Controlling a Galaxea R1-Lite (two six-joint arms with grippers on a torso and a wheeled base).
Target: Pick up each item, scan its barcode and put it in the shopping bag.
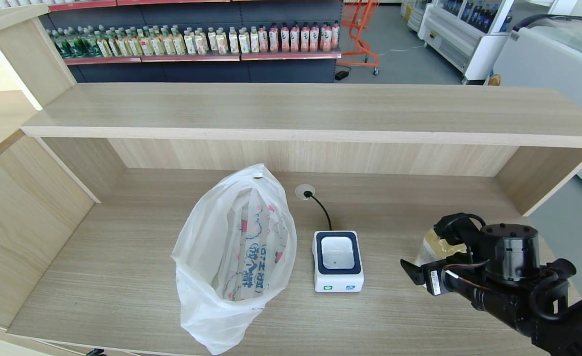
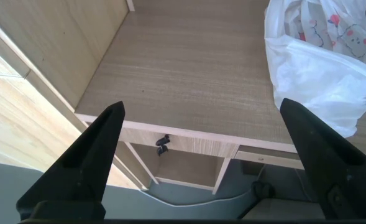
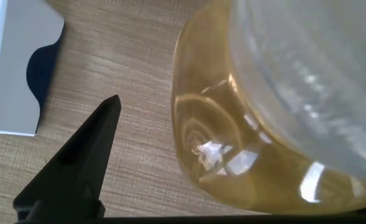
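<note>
Though largely masked by the right gripper [image 1: 417, 269], made out a clear container [image 1: 432, 251] with yellowish contents at the counter's [image 1: 123, 277] near right; not yet clamped. Just left: scanner [image 1: 338, 261]. Farther left: shopping bag [image 1: 197, 257], print on its plastic. Left gripper [image 2: 202, 106] spread wide, empty, over near-left counter edge.

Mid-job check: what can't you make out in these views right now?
Bottle: head view, the right arm covers most of it; right wrist view, edges cut it off; no barcode seen.
Print on the shopping bag: head view, the folds break it up; full wording unclear.
Scanner: right wrist view, the edge cuts most off.
</note>
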